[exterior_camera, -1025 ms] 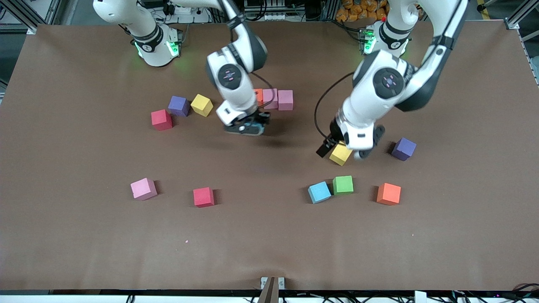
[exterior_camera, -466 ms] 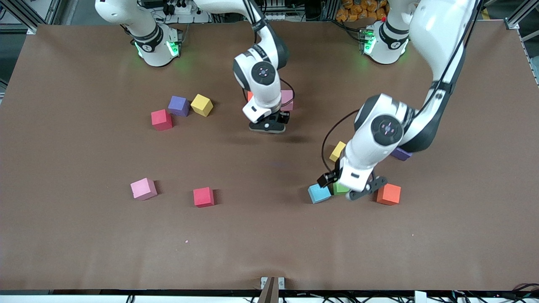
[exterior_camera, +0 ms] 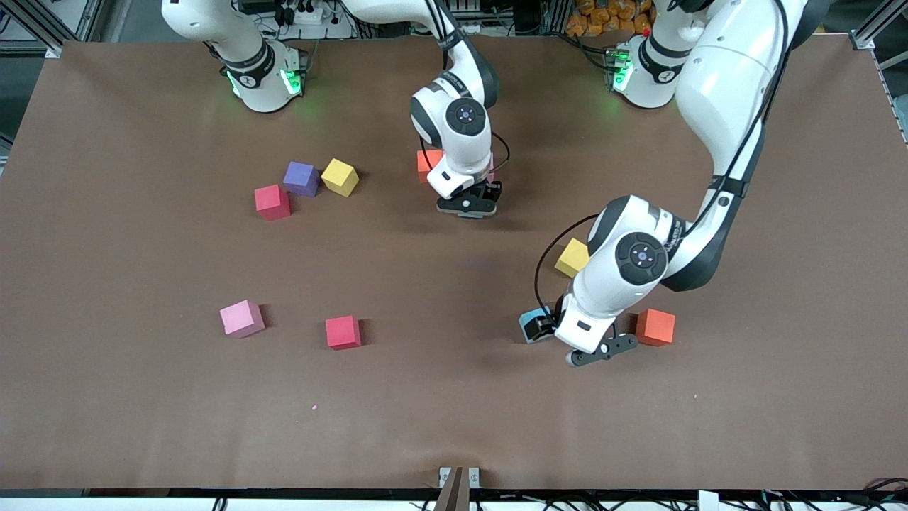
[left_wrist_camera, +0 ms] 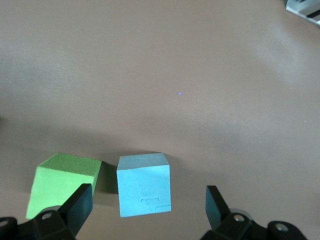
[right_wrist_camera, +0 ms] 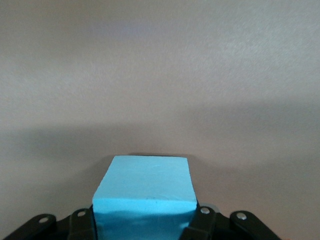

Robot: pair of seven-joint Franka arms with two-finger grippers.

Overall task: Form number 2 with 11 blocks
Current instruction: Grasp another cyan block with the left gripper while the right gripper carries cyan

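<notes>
Front view: green block (left_wrist_camera: 62, 182) hidden under left gripper (left_wrist_camera: 145, 205)

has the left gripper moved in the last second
Yes. The left gripper has gone from over the yellow block toward the front camera, and is now open over the light blue block.

The table (exterior_camera: 142, 397) is plain brown. Cubes on it: red (exterior_camera: 272, 201), purple (exterior_camera: 301, 178) and yellow (exterior_camera: 340, 177) together; pink (exterior_camera: 242, 318); a second red (exterior_camera: 343, 332); orange (exterior_camera: 427, 163) partly hidden; a second yellow (exterior_camera: 572, 257); light blue (left_wrist_camera: 143, 184) beside green (left_wrist_camera: 62, 182); a second orange (exterior_camera: 655, 327). Another light blue cube (right_wrist_camera: 145, 197) sits between black fingers (right_wrist_camera: 81, 226). The arms are white with black joints.
</notes>
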